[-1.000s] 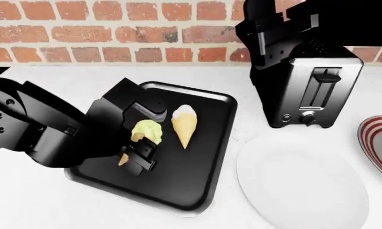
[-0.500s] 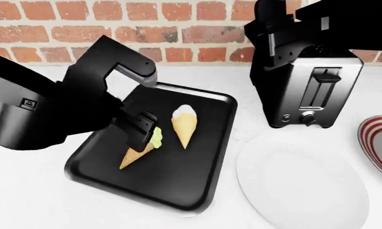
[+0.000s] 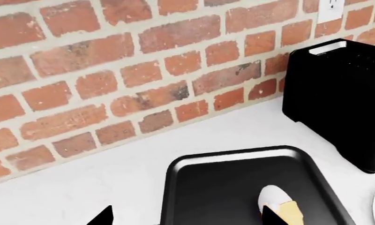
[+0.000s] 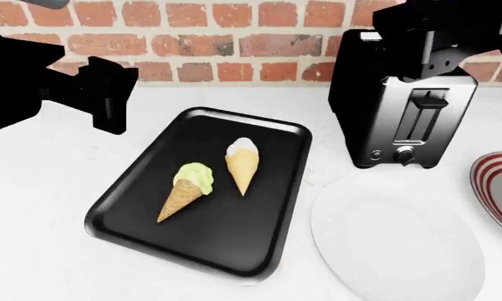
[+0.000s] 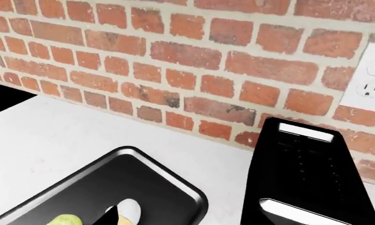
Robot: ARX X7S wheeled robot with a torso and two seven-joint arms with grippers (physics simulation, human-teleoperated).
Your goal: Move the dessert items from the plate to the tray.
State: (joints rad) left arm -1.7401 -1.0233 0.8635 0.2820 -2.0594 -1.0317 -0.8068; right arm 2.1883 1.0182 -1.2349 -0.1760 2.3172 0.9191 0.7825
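Observation:
The brown waffle cone with the pale green scoop [image 4: 186,188] and the pale yellow cone with the white top [image 4: 243,164] lie side by side on the black tray [image 4: 260,219]. My left gripper [image 4: 110,94] is open and empty, raised above the counter to the left of the tray's far end. In the left wrist view its gripper [image 3: 187,220] has its tips wide apart over the tray's edge [image 3: 219,187], with the white-topped cone [image 3: 276,201] near one tip. My right gripper [image 4: 439,47] hangs high over the toaster, open and empty. The right wrist view shows both cones [image 5: 130,211] on the tray [image 5: 112,183].
A chrome and black toaster [image 4: 410,119] stands right of the tray against the brick wall. A large white plate [image 4: 398,238] lies in front of it, bare. A red-striped plate [image 4: 498,188] sits at the right edge. A wall outlet [image 5: 372,77] is above the toaster.
My left gripper has let go of the green-scoop cone, which now lies on the tray, and the arm has lifted up and away to the left. The right arm shifted slightly right.

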